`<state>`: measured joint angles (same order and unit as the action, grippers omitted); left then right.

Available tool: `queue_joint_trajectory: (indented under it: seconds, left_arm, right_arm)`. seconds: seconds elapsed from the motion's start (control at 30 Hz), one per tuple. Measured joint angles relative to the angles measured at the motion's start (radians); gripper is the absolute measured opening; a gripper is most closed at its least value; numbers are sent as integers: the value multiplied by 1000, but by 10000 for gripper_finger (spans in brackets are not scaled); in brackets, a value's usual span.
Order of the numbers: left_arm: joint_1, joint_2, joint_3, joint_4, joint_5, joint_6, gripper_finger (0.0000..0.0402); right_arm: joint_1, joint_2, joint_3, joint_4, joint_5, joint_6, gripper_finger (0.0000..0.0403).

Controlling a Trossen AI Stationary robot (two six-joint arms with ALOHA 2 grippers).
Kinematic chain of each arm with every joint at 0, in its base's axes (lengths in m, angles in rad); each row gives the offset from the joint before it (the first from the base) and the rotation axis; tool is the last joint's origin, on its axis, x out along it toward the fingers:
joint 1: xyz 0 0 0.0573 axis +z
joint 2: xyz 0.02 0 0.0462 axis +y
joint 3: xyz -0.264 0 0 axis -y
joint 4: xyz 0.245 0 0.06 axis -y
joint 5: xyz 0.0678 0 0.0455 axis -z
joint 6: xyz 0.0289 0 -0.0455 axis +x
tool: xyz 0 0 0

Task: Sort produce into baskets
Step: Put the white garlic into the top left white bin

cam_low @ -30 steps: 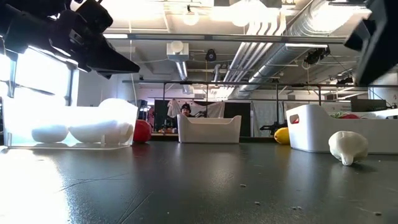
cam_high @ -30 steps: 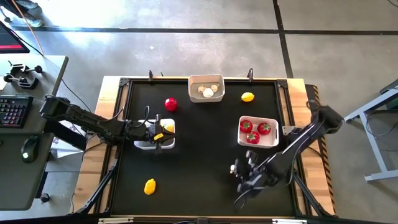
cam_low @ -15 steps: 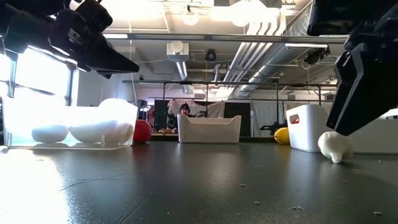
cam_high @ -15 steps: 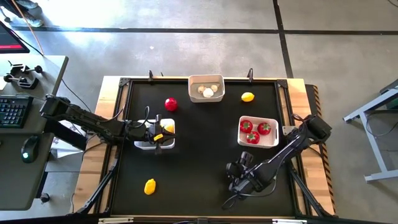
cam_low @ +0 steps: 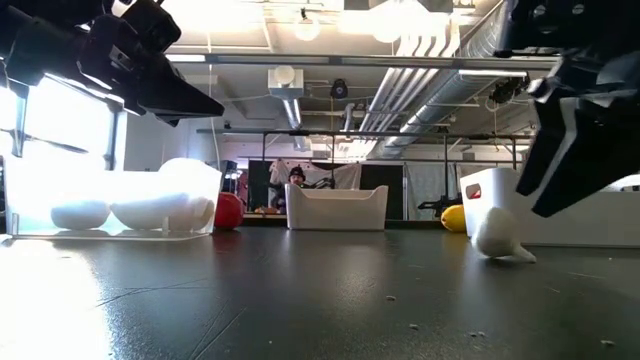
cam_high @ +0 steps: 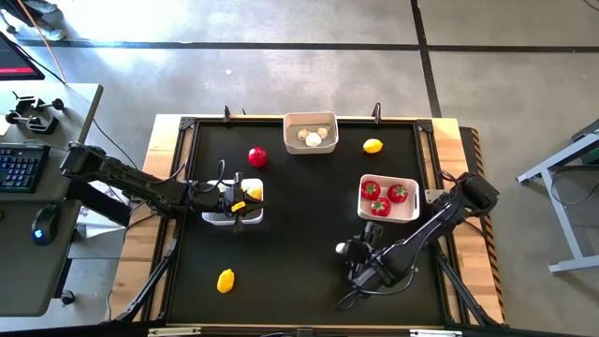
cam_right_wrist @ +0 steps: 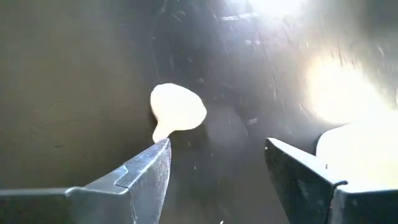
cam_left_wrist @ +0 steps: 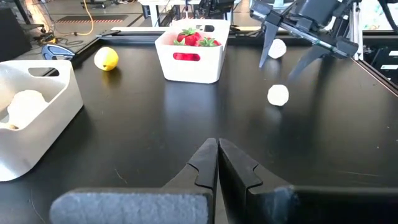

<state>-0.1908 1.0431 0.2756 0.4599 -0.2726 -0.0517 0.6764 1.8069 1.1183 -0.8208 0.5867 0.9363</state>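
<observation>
From above, the small white garlic-shaped toy bulb (cam_high: 342, 249) lies on the black tabletop (cam_high: 299, 234) toward its front right corner, just beside the right claw (cam_high: 356, 267). At tabletop level it (cam_low: 497, 236) looks light, hard and roll-prone. The right wrist view shows that claw (cam_right_wrist: 214, 165) released, the bulb (cam_right_wrist: 177, 110) ungrasped just beyond its tips; pinch the round body, not the stem; the left claw (cam_left_wrist: 217, 163) is clenched.

right pincer (cam_high: 343, 251) spread wide; left pincer (cam_left_wrist: 217, 147) closed.

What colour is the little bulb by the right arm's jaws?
White. The garlic bulb shows best in the right wrist view.
</observation>
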Motion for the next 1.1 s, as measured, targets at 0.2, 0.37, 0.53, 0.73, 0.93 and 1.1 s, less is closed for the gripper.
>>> queue_joint_trajectory:
  seconds: [0.2,0.37,0.53,0.73,0.93,1.1]
  left_arm:
    - [0,0,0,0,0,0,0]
    - [0,0,0,0,0,1,0]
    - [0,0,0,-1,0,1,0]
    - [0,0,0,-7,0,2,0]
    - [0,0,0,-24,0,2,0]
    - [0,0,0,-26,0,3,0]
  right_arm:
    - [-35,0,0,90,-44,-228,251]
    - [-73,0,0,198,-128,-399,251]
    - [-103,0,0,250,-199,-467,251]
    - [-130,0,0,227,-214,-509,233]
    - [-168,0,-1,199,-274,-540,177]
    - [-193,1,-1,204,-336,-570,134]
